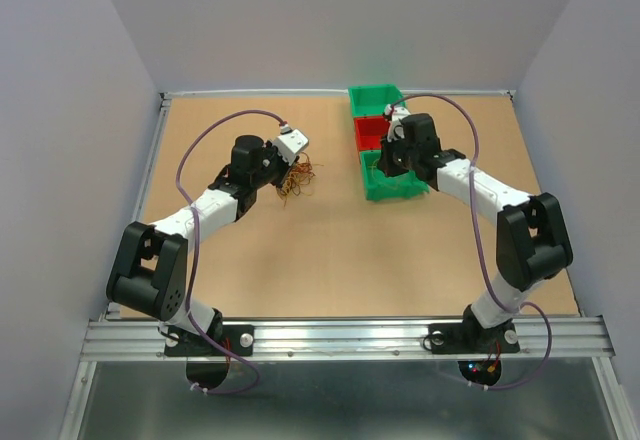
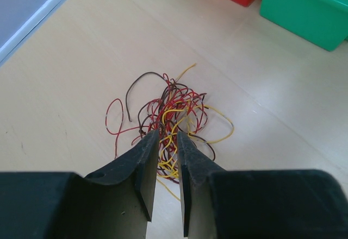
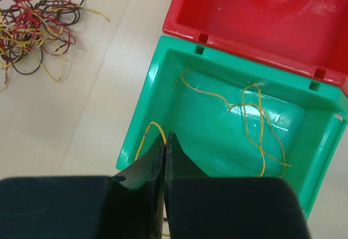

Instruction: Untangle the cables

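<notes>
A tangle of thin red, yellow and dark brown cables (image 2: 168,111) lies on the tabletop left of centre (image 1: 295,178). My left gripper (image 2: 168,134) stands over its left edge. Its jaws are a narrow gap apart, and yellow strands show on the table between them. My right gripper (image 3: 165,136) is shut on a yellow cable (image 3: 148,129) that arcs out from its fingertips over the near green bin (image 3: 142,111). More yellow cable (image 3: 255,108) lies loose inside that bin. In the right wrist view the tangle (image 3: 32,27) shows at the top left.
Three bins stand in a row at the back centre. They are a far green bin (image 1: 375,98), a red bin (image 1: 372,132) and the near green bin (image 1: 395,190). The red bin (image 3: 244,11) has nothing in it. A raised rail (image 1: 155,150) edges the table's left side.
</notes>
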You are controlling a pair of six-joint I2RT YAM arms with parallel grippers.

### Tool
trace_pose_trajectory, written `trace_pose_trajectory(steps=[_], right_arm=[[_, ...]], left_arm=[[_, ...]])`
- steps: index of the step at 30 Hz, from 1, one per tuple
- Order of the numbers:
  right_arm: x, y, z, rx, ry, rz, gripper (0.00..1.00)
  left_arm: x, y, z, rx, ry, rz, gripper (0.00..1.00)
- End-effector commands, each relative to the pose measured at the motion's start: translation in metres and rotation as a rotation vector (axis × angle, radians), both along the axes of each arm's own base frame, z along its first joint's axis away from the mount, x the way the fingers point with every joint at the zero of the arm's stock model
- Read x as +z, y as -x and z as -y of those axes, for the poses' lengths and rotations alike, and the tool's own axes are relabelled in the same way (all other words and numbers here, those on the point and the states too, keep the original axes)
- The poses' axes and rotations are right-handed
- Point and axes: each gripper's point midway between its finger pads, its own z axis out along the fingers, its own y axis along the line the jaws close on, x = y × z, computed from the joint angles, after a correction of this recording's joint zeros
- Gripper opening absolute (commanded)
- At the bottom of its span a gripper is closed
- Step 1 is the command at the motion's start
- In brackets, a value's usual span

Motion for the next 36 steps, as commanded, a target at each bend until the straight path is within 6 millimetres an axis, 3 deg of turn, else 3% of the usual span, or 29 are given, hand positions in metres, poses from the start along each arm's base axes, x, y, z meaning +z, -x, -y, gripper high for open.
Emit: trace_pose_trajectory(steps=[1, 8, 9, 13, 17, 19, 25, 28, 31, 32, 33, 36], right_arm=[[0.027, -0.032, 0.002, -0.013, 0.004, 0.088, 0.01], [-0.015, -0.060, 0.012, -0.032, 0.066, 0.007, 0.01], [-0.031, -0.062, 0.012, -0.035, 0.081, -0.030, 0.01], [-0.062, -0.056, 0.013, 0.010, 0.135, -0.135, 0.01], [-0.073, -0.040, -0.002, 0.112, 0.112, -0.194, 0.01], [-0.072, -0.034, -0.009, 0.146, 0.113, -0.200, 0.01], [-0.059, -0.013, -0.064, 0.306, 0.114, -0.163, 0.04], [-0.049, -0.013, -0.094, 0.323, 0.107, -0.137, 0.04], [-0.036, -0.030, -0.106, 0.285, 0.075, -0.113, 0.06], [-0.035, -0.033, -0.108, 0.262, 0.065, -0.117, 0.10], [-0.030, -0.041, -0.110, 0.244, 0.063, -0.100, 0.24], [-0.025, -0.046, -0.110, 0.234, 0.065, -0.084, 0.37]], left_arm=[[0.012, -0.001, 0.003, -0.014, 0.012, 0.038, 0.31], [0.009, -0.002, 0.002, -0.011, 0.005, 0.033, 0.32], [0.009, -0.002, 0.003, -0.012, 0.005, 0.033, 0.31], [0.008, -0.003, 0.002, -0.010, 0.002, 0.032, 0.31], [0.007, -0.003, 0.003, -0.011, -0.002, 0.030, 0.31], [0.005, -0.003, 0.003, -0.010, -0.004, 0.026, 0.31], [0.008, -0.005, 0.003, -0.001, 0.000, 0.033, 0.32], [0.008, -0.006, 0.002, 0.011, 0.012, 0.031, 0.32], [0.009, -0.009, -0.003, 0.037, 0.009, 0.034, 0.32], [0.009, -0.010, -0.005, 0.049, 0.009, 0.034, 0.34], [0.010, -0.011, -0.006, 0.059, 0.008, 0.038, 0.38], [0.012, -0.014, -0.011, 0.085, 0.014, 0.041, 0.48]])
